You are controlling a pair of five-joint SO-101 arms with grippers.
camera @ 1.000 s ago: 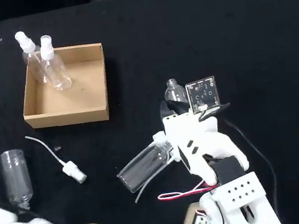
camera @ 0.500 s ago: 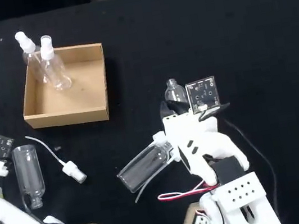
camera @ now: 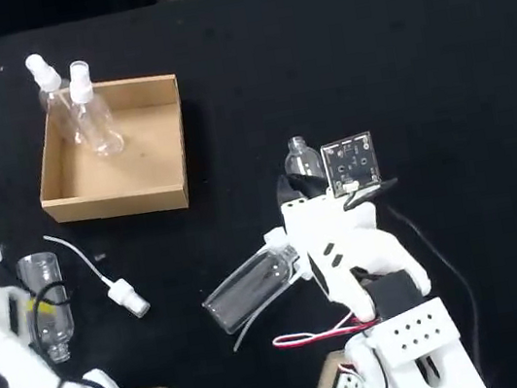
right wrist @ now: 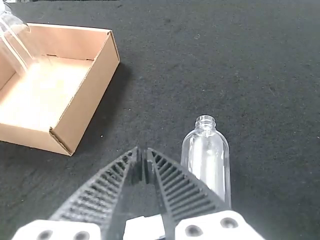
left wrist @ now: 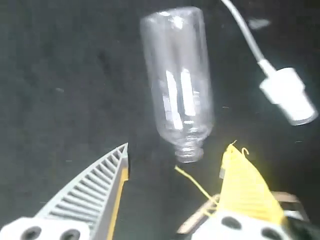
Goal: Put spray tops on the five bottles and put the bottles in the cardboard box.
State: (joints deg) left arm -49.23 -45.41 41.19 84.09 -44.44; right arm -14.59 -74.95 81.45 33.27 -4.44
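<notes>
Left gripper (left wrist: 177,150) is hovering wide open, empty, at the capless bottle (left wrist: 177,75) neck, while right gripper (right wrist: 142,150) is resting closed, empty.

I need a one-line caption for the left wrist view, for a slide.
Open left pincer poised at the neck of an uncapped bottle lying beside a loose spray top.

The high camera looks down over the table (camera: 432,48), which both wrist cameras see from close

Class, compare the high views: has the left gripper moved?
Yes. The left gripper has advanced from the near edge toward the cardboard box, open beside the neck of the lying bottle.
</notes>
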